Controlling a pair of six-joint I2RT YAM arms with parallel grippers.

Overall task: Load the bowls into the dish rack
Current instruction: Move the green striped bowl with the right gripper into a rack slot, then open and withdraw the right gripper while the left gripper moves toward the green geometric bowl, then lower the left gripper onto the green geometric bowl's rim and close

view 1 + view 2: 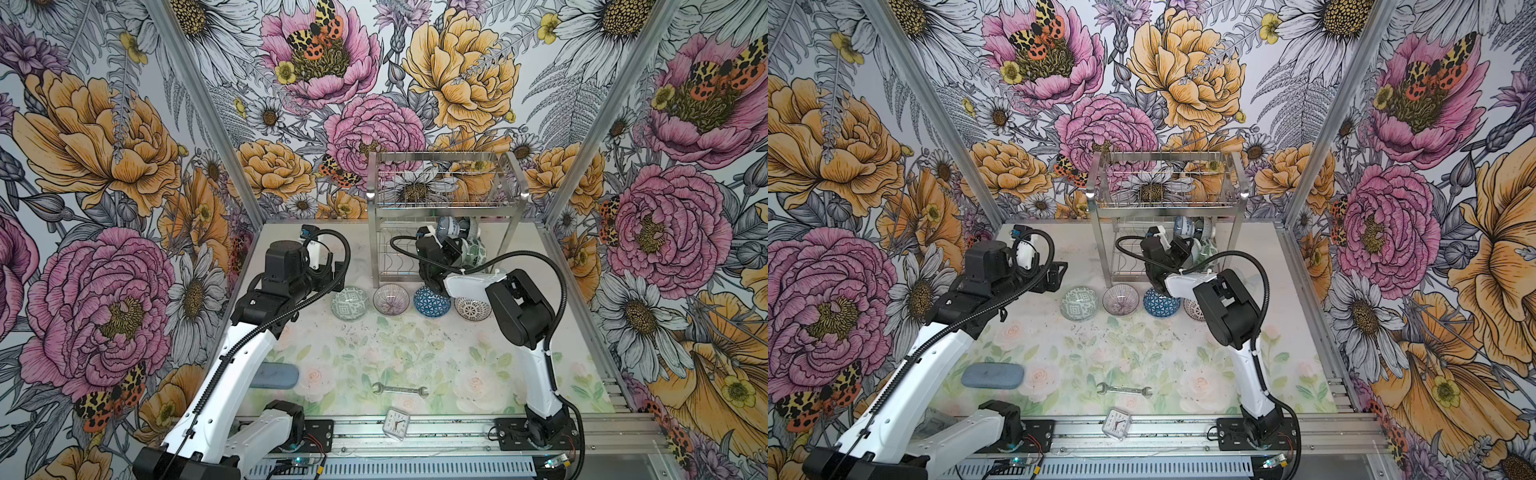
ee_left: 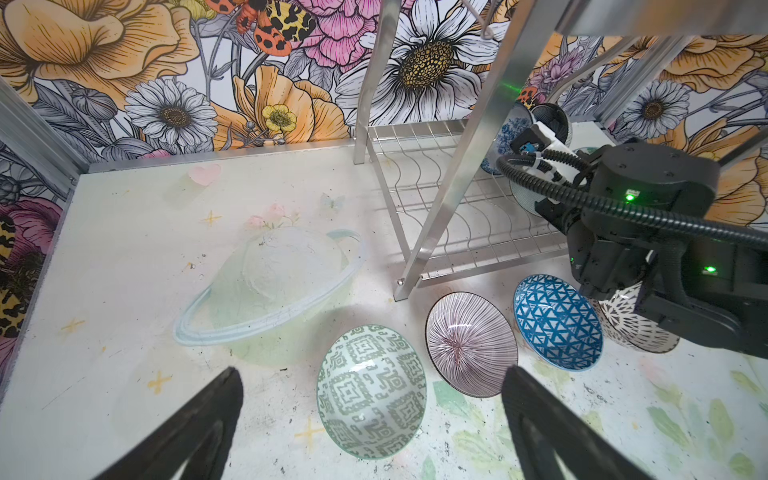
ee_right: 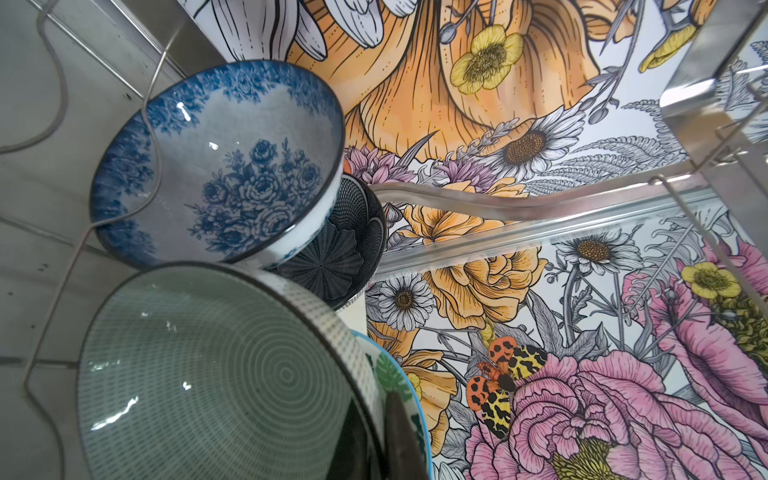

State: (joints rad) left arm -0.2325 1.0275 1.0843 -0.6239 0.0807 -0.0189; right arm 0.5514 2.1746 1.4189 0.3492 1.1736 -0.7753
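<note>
Right gripper (image 3: 380, 419) pinches the rim of celadon bowl (image 3: 216, 374) in the dish rack (image 1: 372, 232), lower tier, at the table's (image 1: 415, 353) far edge. Left gripper (image 2: 370, 374) is spread wide, empty, by green-patterned bowl (image 2: 372, 415) just before the rack.

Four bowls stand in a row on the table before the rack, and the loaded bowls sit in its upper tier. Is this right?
Not quite: the loaded bowls sit in the lower tier of the rack, on the wavy wires; the upper basket holds none. Both top views show it. Four bowls do stand in a row on the table.
</note>
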